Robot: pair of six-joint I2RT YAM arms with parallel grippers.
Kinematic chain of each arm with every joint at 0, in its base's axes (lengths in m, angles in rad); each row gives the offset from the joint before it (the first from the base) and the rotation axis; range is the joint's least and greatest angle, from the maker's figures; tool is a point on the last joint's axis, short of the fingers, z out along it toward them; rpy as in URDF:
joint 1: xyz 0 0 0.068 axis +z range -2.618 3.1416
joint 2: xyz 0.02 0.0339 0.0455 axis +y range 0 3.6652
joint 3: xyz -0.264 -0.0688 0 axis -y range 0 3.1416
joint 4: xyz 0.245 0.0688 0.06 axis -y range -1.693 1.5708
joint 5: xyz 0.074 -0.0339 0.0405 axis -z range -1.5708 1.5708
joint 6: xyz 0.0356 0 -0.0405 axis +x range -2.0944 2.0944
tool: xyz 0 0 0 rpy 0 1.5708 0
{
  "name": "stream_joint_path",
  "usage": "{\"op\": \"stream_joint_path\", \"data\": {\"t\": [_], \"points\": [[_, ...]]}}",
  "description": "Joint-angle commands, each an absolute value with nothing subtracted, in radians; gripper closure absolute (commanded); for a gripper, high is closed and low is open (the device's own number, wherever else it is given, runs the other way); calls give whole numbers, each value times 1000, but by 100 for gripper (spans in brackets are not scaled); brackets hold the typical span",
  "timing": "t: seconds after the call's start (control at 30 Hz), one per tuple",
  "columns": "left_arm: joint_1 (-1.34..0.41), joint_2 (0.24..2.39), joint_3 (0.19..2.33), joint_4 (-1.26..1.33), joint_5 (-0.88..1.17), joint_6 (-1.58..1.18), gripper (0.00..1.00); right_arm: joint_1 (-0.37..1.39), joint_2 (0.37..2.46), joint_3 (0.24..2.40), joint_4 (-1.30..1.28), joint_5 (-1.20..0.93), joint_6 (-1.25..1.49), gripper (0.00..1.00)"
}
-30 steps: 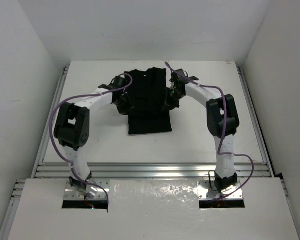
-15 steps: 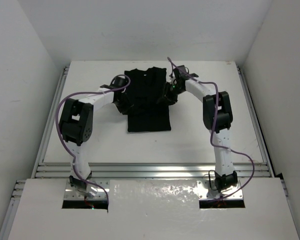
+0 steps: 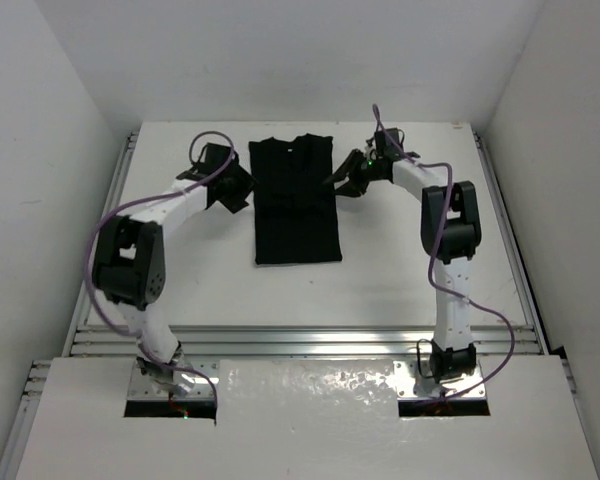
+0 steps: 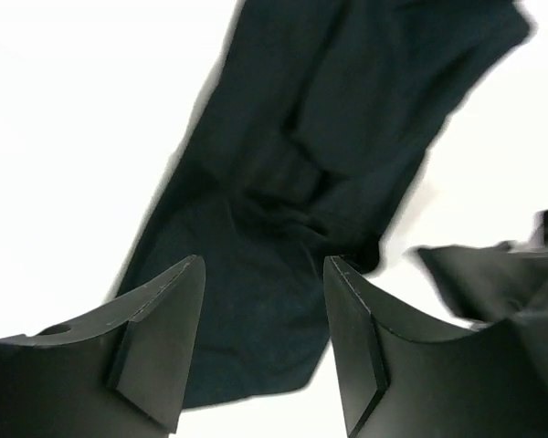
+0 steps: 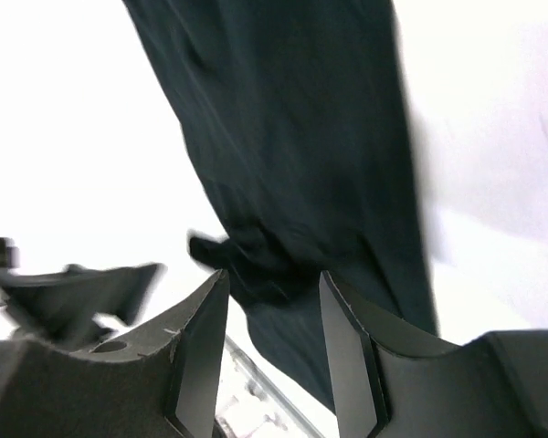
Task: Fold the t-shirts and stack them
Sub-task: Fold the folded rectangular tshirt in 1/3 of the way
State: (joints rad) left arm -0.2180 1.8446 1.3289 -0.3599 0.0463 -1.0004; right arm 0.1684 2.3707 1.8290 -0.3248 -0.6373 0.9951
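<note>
1. The shirt (image 3: 295,205) lies flat on the desk (image 3: 400,270) between the two pincers. It is folded into a long narrow strip, with the collar at the far end and the hem at the near end.
2. The left pincer (image 3: 238,188) has its jaws apart with nothing between them. It sits just beside the strip's long edge, level with the far half. Its fingers (image 4: 160,338) frame dark cloth that runs away ahead of them, with a bunched crease across it.
3. The right pincer (image 3: 340,186) is also spread and empty, just beside the opposite long edge and about level with the left one. Ahead of its fingers (image 5: 201,356) the cloth stretches away, with a small rumple close to the tips.
4. Both long edges look straight and the hem is square. From above I cannot tell whether either pincer touches the cloth.
5. Outward of each pincer, bare desk runs to the side rails (image 3: 128,200). On the near side of both pincers, bare desk flanks the strip and carries on past the hem to the front rails.
6. Beyond the pincers there is only a thin band of desk before the back wall (image 3: 280,60).
7. The collar is too small to read from above, and the wrist views are blurred.
</note>
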Motion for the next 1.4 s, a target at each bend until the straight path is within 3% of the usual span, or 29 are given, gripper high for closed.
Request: {"op": "stream_joint_path", "data": {"t": [0.0,0.07,0.13,0.17,0.23,0.27,0.3,0.37,0.63,0.73,0.83,1.0,1.1,1.13,1.2,1.23,1.3,1.37], "points": [[-241,1646,1293,-294,-37,-1005,47,207,2168,1667,-244,-683,909,54],[-294,1611,1276,-348,-55,-957,49,244,2097,1527,-247,-655,817,55],[-336,1568,1223,-376,-84,-913,61,270,2010,1360,-156,-644,799,58],[-360,1551,1195,-364,-68,-902,71,275,1993,1321,-120,-658,804,66],[-367,1561,1117,-220,70,-856,82,278,2012,1295,-71,-687,807,78],[-362,1616,1114,-191,116,-848,100,278,2032,1308,-72,-699,799,92],[-357,1659,1152,-160,211,-821,100,278,2080,1346,-80,-703,793,96],[-348,1785,1247,-253,200,-812,100,275,2124,1379,-87,-686,802,100],[-273,1945,1282,-238,202,-755,100,233,2355,1561,-87,-647,850,100],[-270,1973,1267,-258,199,-739,100,213,2372,1563,-68,-663,902,100],[-262,1985,1227,-221,224,-747,100,183,2358,1476,113,-725,1026,100],[-256,2029,1278,-250,264,-709,100,181,2456,1667,-176,-716,963,100],[-255,1961,1301,-297,238,-651,100,178,2353,1580,-78,-791,968,96],[-253,1927,1304,-313,221,-643,99,170,2324,1556,-42,-820,968,93],[-250,1826,1322,-397,137,-626,76,160,2257,1531,-29,-851,968,73],[-250,1760,1325,-434,96,-620,57,147,2184,1511,-46,-857,942,64],[-249,1706,1287,-495,57,-620,44,138,2108,1470,-140,-810,899,48],[-250,1642,1229,-520,77,-627,40,137,2016,1433,-225,-764,811,42]]}}
